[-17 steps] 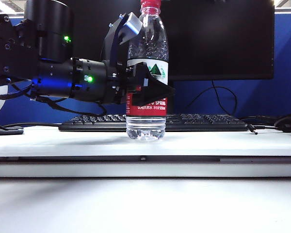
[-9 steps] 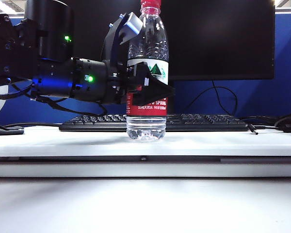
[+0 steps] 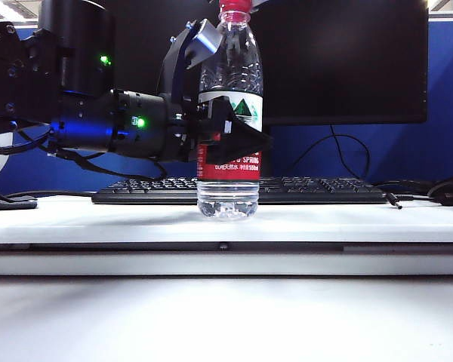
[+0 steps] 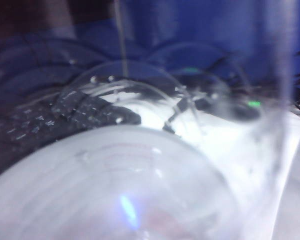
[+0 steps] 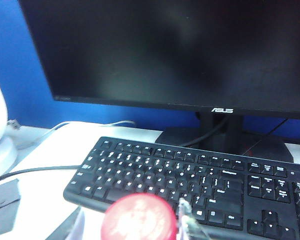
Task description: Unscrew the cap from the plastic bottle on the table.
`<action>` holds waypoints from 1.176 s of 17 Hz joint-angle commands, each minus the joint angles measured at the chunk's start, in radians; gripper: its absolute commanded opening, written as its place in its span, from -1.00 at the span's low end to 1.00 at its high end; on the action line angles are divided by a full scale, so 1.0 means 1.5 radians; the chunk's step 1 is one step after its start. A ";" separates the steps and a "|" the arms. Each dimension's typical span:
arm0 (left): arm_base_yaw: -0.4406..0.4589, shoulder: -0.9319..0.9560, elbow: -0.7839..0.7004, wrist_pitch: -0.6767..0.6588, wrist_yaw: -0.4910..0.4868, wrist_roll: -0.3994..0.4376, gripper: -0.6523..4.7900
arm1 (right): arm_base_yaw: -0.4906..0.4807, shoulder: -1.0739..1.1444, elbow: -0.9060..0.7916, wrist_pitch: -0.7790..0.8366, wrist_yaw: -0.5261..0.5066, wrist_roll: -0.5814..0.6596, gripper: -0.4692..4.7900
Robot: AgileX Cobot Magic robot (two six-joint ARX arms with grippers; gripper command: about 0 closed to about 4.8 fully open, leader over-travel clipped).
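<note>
Two arms on this job. My left gripper (image 3: 238, 139) is clamped on the plastic bottle (image 3: 228, 113) at label height, coming in from the left; bottle upright on the table (image 3: 325, 219), just ahead of the keyboard (image 3: 317, 190), close to the front edge. Cap (image 5: 138, 217) on. My right gripper sits with its fingers on either side of the cap, only a tip (image 5: 185, 212) visible — jaw width unclear.

1. We see the left gripper (image 3: 238, 139) clamped around the tall clear plastic bottle (image 3: 228, 98), blocking its left side.
2. The black keyboard (image 3: 317, 190) and black monitor (image 3: 340, 60) stand behind.
3. The white table (image 3: 347, 219) in front and right lies open.
4. The right gripper shows only as a clear tip beside the red ribbed cap (image 5: 139, 217).
</note>
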 commanded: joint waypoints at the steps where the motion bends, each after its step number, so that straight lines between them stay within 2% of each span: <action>1: -0.001 -0.005 0.005 0.024 0.005 -0.002 0.23 | -0.002 0.006 0.001 0.022 0.002 0.002 0.08; 2: -0.001 -0.005 0.005 0.024 0.005 -0.002 0.23 | -0.002 0.006 0.001 0.024 0.002 0.002 -0.14; 3: -0.001 -0.005 0.005 0.024 0.005 -0.002 0.23 | -0.002 0.006 0.001 0.025 0.002 0.002 -0.24; 7: -0.001 -0.005 0.005 0.024 0.005 -0.002 0.23 | -0.003 0.006 0.001 0.012 0.001 0.001 -0.43; 10: -0.001 -0.005 0.005 0.024 0.005 -0.002 0.23 | -0.020 -0.001 0.001 -0.026 -0.031 -0.001 -0.43; 12: -0.001 -0.005 0.005 0.024 0.007 -0.002 0.23 | -0.059 -0.026 0.001 -0.064 -0.138 -0.001 -0.52; 14: -0.001 -0.005 0.005 0.025 0.007 -0.001 0.23 | -0.096 -0.041 0.001 -0.094 -0.243 -0.015 -0.52; 15: -0.001 -0.005 0.005 0.025 0.007 0.000 0.23 | -0.132 -0.044 0.001 -0.116 -0.335 -0.023 -0.52; 17: -0.001 -0.005 0.005 0.025 0.007 0.001 0.23 | -0.178 -0.045 0.001 -0.127 -0.455 -0.023 -0.51; 18: -0.001 -0.005 0.005 0.025 0.010 0.000 0.23 | -0.214 -0.045 0.001 -0.130 -0.544 -0.023 -0.52; 19: -0.001 -0.005 0.005 0.025 0.018 0.001 0.23 | -0.231 -0.045 0.001 -0.131 -0.587 -0.023 -0.52; 20: -0.001 -0.005 0.005 0.025 0.018 0.001 0.23 | -0.278 -0.045 0.001 -0.134 -0.701 -0.023 -0.51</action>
